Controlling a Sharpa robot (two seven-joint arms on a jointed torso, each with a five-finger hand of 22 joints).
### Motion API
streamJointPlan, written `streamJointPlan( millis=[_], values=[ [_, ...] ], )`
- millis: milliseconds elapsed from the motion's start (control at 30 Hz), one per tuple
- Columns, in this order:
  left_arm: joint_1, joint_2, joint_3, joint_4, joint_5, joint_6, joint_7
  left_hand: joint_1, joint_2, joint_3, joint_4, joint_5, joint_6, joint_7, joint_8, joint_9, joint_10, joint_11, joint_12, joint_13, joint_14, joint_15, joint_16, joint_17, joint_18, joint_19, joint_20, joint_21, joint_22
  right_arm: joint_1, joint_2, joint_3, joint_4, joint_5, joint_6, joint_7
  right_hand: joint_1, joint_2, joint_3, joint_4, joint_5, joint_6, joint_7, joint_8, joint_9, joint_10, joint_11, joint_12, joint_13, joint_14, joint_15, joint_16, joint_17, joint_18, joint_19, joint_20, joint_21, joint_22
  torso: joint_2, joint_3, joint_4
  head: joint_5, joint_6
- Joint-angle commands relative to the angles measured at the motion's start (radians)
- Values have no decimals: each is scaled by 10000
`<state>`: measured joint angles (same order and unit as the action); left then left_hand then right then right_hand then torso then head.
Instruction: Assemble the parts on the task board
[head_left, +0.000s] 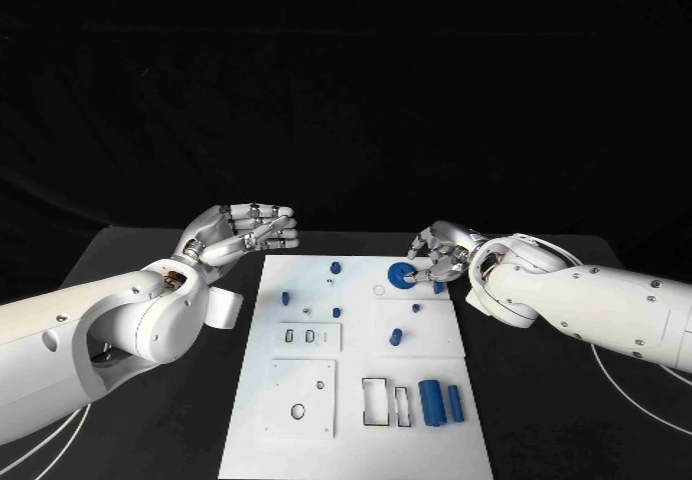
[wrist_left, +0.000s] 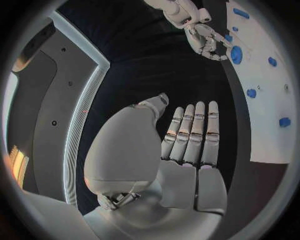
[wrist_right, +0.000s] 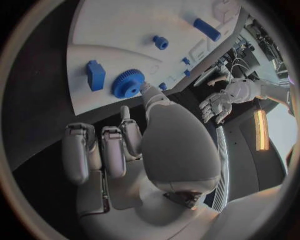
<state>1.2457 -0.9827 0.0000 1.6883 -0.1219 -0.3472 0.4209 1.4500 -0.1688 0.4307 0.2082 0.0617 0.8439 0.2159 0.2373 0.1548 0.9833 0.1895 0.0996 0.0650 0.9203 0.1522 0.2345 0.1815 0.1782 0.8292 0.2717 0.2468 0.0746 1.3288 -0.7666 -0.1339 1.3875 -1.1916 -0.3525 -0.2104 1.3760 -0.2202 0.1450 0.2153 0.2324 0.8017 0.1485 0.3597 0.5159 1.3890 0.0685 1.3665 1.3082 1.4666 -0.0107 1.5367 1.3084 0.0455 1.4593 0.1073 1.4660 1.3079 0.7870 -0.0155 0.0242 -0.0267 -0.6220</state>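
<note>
The right hand (head_left: 437, 256) rests its fingers (wrist_right: 147, 90) against the blue gear (head_left: 401, 274) near the task board's (head_left: 361, 440) far right corner, probably to seat it. The left hand (head_left: 245, 232) waits off the board's far left corner, fingers loosely apart, holding nothing.

The task board (head_left: 361, 420) lies in the middle of the counter (head_left: 173, 300); the gear (head_left: 401, 274) sits at its far right; the right hand (head_left: 437, 255) touches it there; the left hand (head_left: 245, 232) hangs off the board's far left corner; two cylinders (head_left: 441, 401) lie side by side near the near right.
</note>
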Motion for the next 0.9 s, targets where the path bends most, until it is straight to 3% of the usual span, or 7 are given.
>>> streamJointPlan(
  millis=[33, 900],
  values=[
    [9, 5, 7, 36, 30, 201, 51, 65, -60, 65, 14, -35, -84, 361, -44, -15, -1, 95, -36, 3, 8, 75, -60, 16, 62, 79, 16, -45, -14, -42, 81, -7, -65, -392, 157, -73, 131, -2, -52, 2, 34, -65, 28, 55, 8, 75, 7, 58, 410, 848, 94, 46, 1715, -83, 121, -6, 50, 1252, 26, 0, 19, 4, -36],
    [10, -5, 8, 56, 30, 237, 27, 56, -71, 103, -17, -34, -89, 353, -56, -19, 0, 91, -66, 3, 13, 76, -78, 24, 62, 84, 17, -54, -23, -178, 448, -20, -339, -1108, 310, -184, 496, 176, 144, 75, 45, 62, 17, 117, -7, 131, -2, 195, 542, 868, 95, 87, 1821, -102, 172, 1, 107, 1348, 35, 8, 20, 18, -158]
  ],
)
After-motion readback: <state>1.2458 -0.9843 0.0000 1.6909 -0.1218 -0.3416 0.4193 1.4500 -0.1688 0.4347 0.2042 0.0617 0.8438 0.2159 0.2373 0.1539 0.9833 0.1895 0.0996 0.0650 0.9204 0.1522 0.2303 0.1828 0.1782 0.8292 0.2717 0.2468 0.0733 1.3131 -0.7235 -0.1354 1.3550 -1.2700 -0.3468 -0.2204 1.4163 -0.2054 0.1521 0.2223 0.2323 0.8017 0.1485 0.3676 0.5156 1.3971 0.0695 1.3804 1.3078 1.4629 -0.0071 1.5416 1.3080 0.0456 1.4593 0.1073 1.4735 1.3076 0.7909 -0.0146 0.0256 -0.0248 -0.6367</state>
